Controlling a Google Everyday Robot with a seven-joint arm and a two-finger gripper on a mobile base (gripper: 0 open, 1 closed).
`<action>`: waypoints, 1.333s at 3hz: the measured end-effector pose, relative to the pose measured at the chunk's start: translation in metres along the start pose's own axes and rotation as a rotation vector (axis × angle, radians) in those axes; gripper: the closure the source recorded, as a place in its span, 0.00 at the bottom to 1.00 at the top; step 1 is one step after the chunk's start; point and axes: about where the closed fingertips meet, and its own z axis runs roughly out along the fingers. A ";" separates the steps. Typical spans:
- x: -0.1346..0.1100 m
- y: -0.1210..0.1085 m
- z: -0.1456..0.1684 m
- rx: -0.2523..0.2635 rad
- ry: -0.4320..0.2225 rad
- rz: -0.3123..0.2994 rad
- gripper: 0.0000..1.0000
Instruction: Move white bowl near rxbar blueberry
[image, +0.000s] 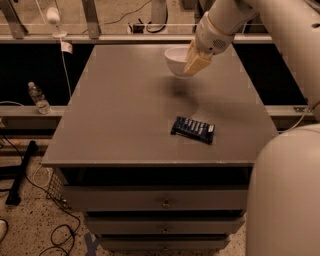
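The white bowl (176, 60) hangs in the air above the far middle of the grey table (125, 115), with its shadow on the tabletop below it. My gripper (194, 62) is shut on the bowl's right rim, with the tan fingers (197, 61) pointing down and left. The rxbar blueberry (193, 130), a dark navy wrapper with pale lettering, lies flat near the table's front right, well below the bowl in the view.
A water bottle (39, 98) stands on the low ledge to the left of the table. Drawers (165, 202) sit under the tabletop. A rail with cables runs along the back. My white arm (285, 195) fills the right side.
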 end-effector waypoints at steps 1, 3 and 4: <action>-0.004 0.035 0.006 -0.040 -0.002 0.015 1.00; 0.006 0.089 -0.004 -0.061 0.045 0.082 1.00; 0.013 0.109 -0.005 -0.072 0.055 0.119 1.00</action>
